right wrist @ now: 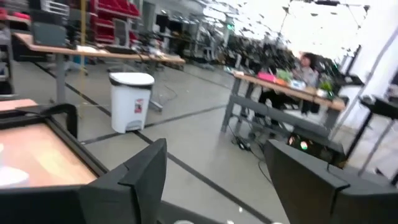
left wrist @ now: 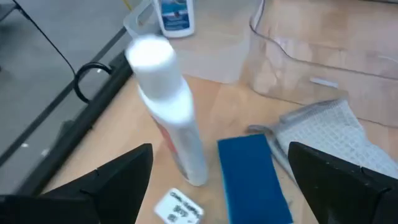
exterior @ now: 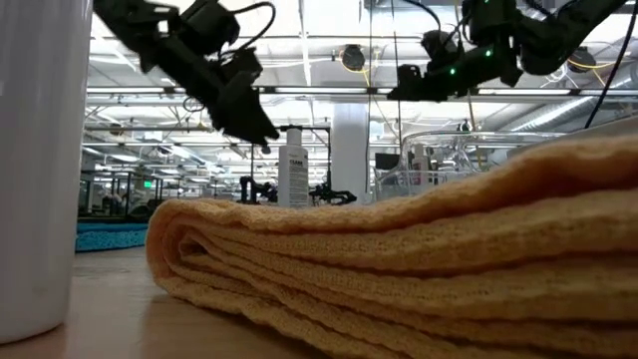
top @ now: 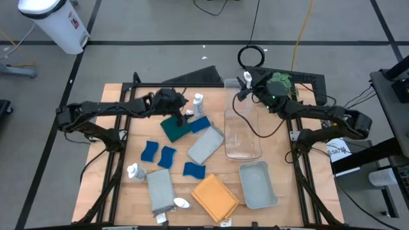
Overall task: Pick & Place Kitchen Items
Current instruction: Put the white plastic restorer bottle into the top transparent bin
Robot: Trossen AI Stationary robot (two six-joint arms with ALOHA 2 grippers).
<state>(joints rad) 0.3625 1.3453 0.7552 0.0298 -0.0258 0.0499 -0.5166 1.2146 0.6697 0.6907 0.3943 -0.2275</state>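
A white bottle stands upright on its base on the table, just ahead of my left gripper, which is open and touches nothing. A blue sponge and a grey cloth lie flat beside the bottle. In the high view my left gripper hovers over the dark teal cloth, near the bottle. My right gripper is raised over the far end of the clear bin, open and empty, and in its wrist view it faces the room. Another bottle stands by that far end.
Blue sponges, a bottle, a grey cloth, an upright white bottle and an orange cloth are nearer the front. A pale tray sits front right. A plant stands far right. A person sits at a desk beyond.
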